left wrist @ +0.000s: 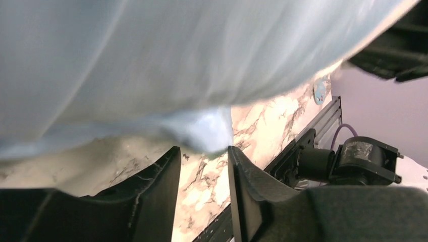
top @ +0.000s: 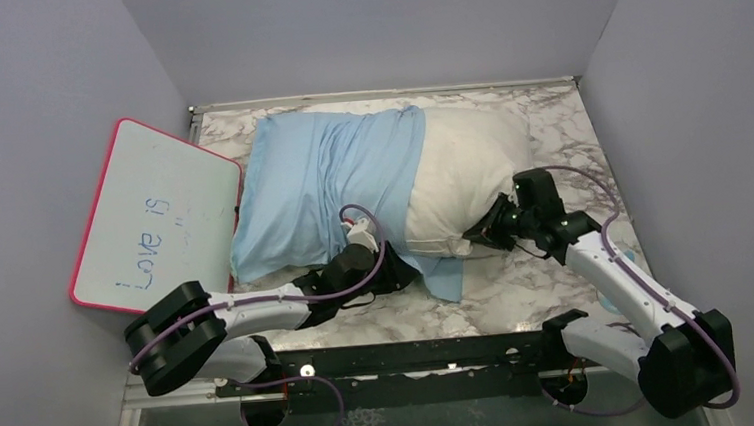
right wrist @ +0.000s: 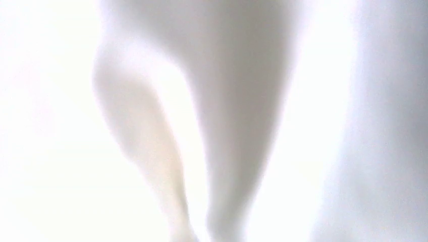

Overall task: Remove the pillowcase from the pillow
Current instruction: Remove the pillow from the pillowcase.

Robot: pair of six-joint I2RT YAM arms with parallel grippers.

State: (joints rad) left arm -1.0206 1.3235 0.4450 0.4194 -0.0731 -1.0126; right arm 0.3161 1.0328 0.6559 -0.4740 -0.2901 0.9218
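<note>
Near the front edge of the marble-patterned worktop, the left gripper lies low, reaching from the front-left corner toward the middle. In its wrist view the left gripper has its two black fingers standing apart, with bare worktop showing between them. A rumpled fold of the pillowcase hangs just above the fingertips. It is not pinched.

A little farther back and to the right, the right gripper presses against the near right side of the pillow. Its wrist view is filled with blurred white fabric, and from above the fingers are hidden, so I cannot tell whether they are closed on anything.

The pillowcase, plain light-blue face up, covers the left part of the pillow. One flap trails onto the worktop near the left gripper. The right part of the pillow is bare and off-white. The pillow lies crosswise on the far half of the worktop, close to the far edge.

At the left edge, a pink-rimmed whiteboard with handwriting on it leans against the wall, just beside the covered end of the pillow.
</note>
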